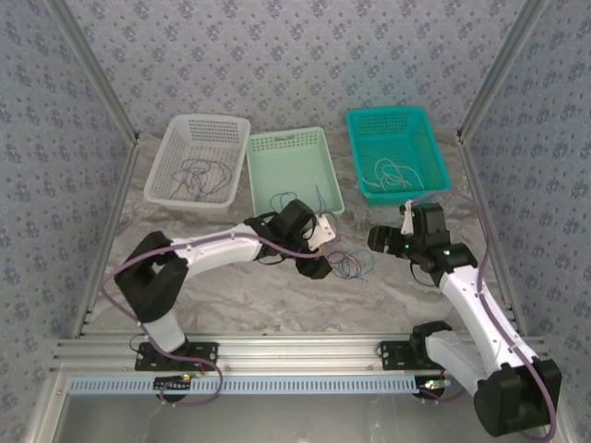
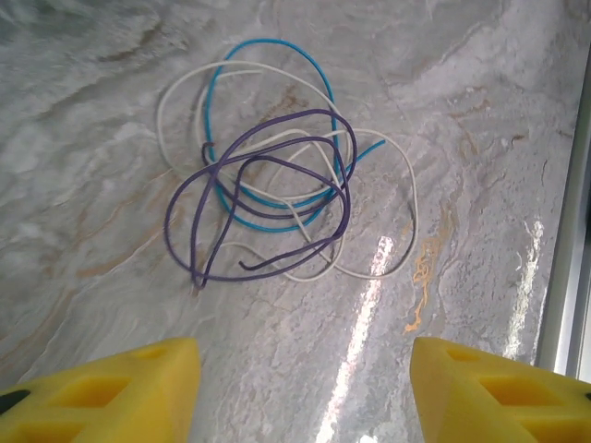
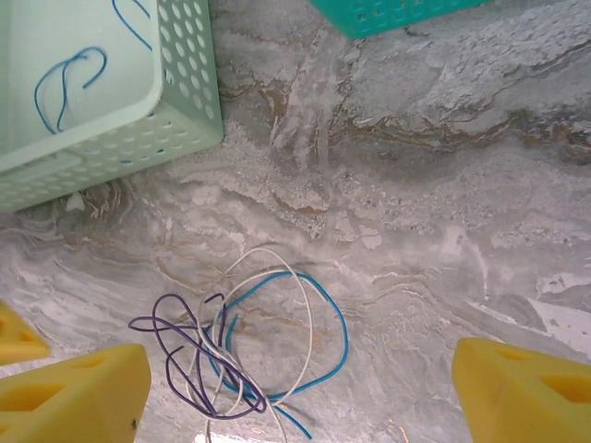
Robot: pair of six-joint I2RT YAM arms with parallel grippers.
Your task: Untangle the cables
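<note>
Top view: the tangle (image 1: 353, 265) of cables lies on the table (image 1: 277, 305) just ahead of the left gripper (image 1: 325, 247) tips and off to one side of the right gripper (image 1: 388, 229). Both have jaws apart w/ nothing held. Beyond the jaws sit a white basket (image 1: 212, 118) w/ dark wires, a pale green basket (image 1: 286, 137) w/ a blue one and a teal basket (image 1: 388, 112) w/ white ones. That's prob. sorting by colour, which would explain the knot sitting out front in reach of both arms. Left wrist view: the left gripper (image 2: 305, 397) hangs above the marble w/ yellow pads (image 2: 111, 392) spread and bare table btwn them. The tangle is ahead of the tips, not btwn them. The purple cable (image 2: 169, 217) loops over the blue cable (image 2: 268, 41) and the white cable (image 2: 162, 111), and its loose end is the part nearest the jaws, so it's likely the first to be picked off. Right wrist view: the right gripper (image 3: 300, 392) is wide open too, pads (image 3: 522, 392) well apart. The tangle sits partly btwn them, close to the pad on the pale green basket's side. It looks posed to hold the blue/white loops while the other arm pulls. This bunch isn't separated yet.
</note>
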